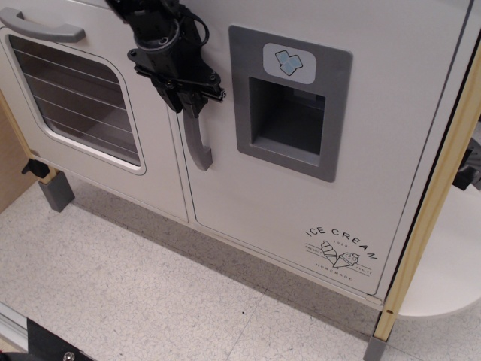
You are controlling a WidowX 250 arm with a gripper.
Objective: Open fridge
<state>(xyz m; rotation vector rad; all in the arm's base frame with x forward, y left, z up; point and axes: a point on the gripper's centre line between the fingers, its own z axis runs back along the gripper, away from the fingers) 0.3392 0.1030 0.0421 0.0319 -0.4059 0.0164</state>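
The fridge door [301,203] is tall and white, with a grey recessed ice-dispenser panel [289,105] and an "ICE CREAM" cone print [342,252]. It looks flush with the cabinet. Its vertical grey handle [198,147] runs along the door's left edge. My black gripper [186,104] comes down from the top left. Its fingers are closed around the upper part of the handle. The top of the handle is hidden behind the gripper.
The white oven door [83,98], with a wire-rack window and a horizontal grey handle [41,28], is directly left of the fridge. A wooden post [432,203] stands at the right. A grey cabinet leg [56,192] stands on the speckled floor [150,293].
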